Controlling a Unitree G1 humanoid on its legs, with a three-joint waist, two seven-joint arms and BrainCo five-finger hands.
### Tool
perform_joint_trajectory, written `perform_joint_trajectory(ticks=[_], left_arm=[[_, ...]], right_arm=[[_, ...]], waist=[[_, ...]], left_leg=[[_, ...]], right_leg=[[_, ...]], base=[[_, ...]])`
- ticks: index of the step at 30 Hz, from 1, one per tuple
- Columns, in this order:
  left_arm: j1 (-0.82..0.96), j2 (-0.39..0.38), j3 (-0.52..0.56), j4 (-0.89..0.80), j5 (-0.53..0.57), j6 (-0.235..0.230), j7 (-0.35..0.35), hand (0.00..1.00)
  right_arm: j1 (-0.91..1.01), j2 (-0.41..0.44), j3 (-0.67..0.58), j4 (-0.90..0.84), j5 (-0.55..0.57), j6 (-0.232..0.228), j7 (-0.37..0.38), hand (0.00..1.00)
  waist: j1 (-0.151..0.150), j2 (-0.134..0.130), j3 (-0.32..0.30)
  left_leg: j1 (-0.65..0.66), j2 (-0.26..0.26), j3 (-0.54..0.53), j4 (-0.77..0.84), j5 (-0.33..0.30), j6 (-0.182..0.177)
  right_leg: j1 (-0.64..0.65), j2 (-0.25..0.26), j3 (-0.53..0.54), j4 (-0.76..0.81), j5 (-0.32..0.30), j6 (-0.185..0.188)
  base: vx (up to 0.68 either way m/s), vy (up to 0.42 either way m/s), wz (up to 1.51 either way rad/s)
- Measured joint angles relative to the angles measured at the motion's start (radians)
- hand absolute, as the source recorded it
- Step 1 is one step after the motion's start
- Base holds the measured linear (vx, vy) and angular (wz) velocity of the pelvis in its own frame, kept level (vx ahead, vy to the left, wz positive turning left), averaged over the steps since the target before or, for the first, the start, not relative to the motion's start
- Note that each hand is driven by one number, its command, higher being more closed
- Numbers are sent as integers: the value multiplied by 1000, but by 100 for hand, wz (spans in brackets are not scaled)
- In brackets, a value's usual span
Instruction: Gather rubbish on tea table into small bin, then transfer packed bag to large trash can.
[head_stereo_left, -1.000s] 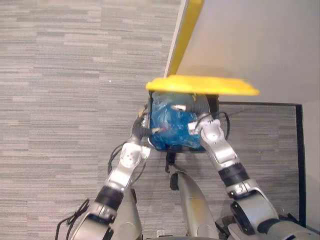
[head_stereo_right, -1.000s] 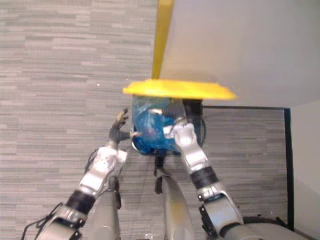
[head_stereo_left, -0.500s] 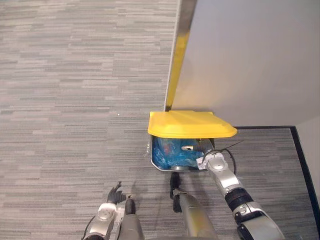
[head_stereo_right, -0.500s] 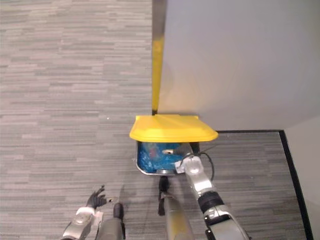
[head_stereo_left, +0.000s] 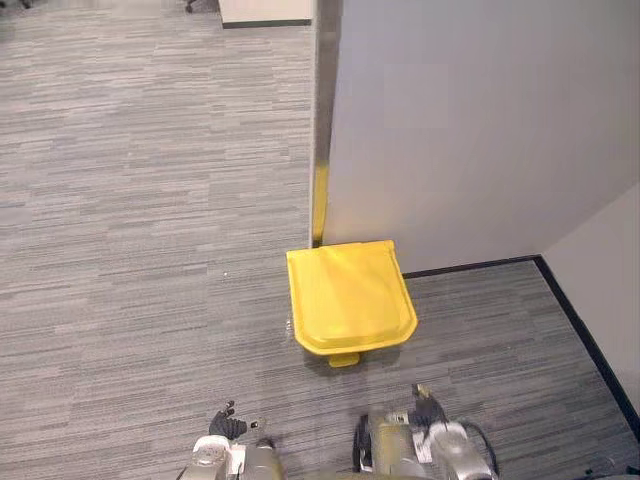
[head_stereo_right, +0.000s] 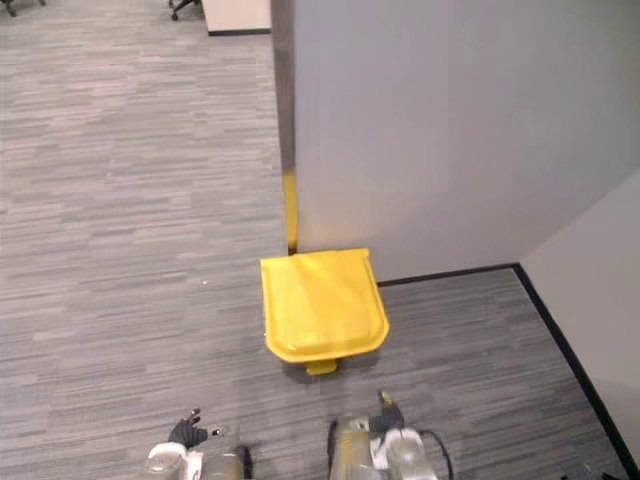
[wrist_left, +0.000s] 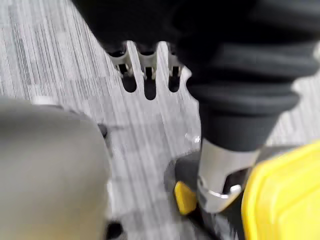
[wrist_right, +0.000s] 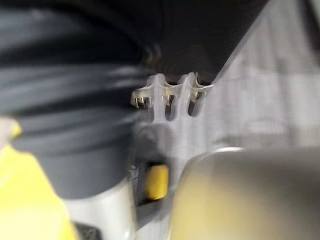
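Step judged: closing out after drop.
- Keep both arms clear of lid; check it seats flat all round.
- Large trash can (head_stereo_left: 350, 300) at foot of grey partition (head_stereo_left: 450, 130), lid down.
- Packed bag hidden, judged inside.
- Lid smooth yellow plastic, rounded corners.
- Carpet floor (head_stereo_left: 120, 250) grey, streaked.
- Left robot hand (head_stereo_left: 224, 428) relaxed, empty.
- Right robot hand (head_stereo_left: 430, 414): open, empty.

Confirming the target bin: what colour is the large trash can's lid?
Plain yellow. The lid is closed and shows best in the left eye view.
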Motion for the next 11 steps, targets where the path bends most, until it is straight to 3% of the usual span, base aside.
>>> perform_joint_trajectory(ticks=[1, 2, 3, 6, 11], left_arm=[[-5, -11, 1, 0, 0, -2, 0, 0], [-17, -34, 1, 13, 0, -1, 2, 0], [-17, -46, 0, 26, 0, -1, 4, 0], [-12, -39, 1, 43, 0, 0, 13, 0], [-5, -19, 5, 59, 0, 1, 17, 0]], right_arm=[[0, 0, -18, 19, 0, 2, -3, 0], [-8, -2, -50, 56, 0, 9, -10, 0], [-4, -5, -77, 75, 0, 13, -17, 0], [26, 1, -111, 84, 0, 25, -28, 0], [33, 7, -140, 88, 0, 26, -30, 0]], waist=[[4, 6, -7], [5, 26, -7], [3, 35, -13], [3, 32, -23], [5, 33, -40]], left_leg=[[0, -1, -4, -17, 6, 1], [-3, 11, -11, -28, 24, -3], [1, 16, -23, -46, 30, 3], [1, 23, -21, -49, 33, 3], [1, -3, -21, -66, 42, 3]], right_leg=[[28, 9, 4, -77, -2, -8], [53, 33, 2, -177, 50, -44], [77, 51, 5, -243, 91, -47], [123, 67, 21, -358, 155, -36], [158, 51, 32, -460, 220, -23]], base=[[-32, -95, -42], [-73, -54, -41], [-93, -30, -34], [-119, 19, -21], [-38, 51, -5]])
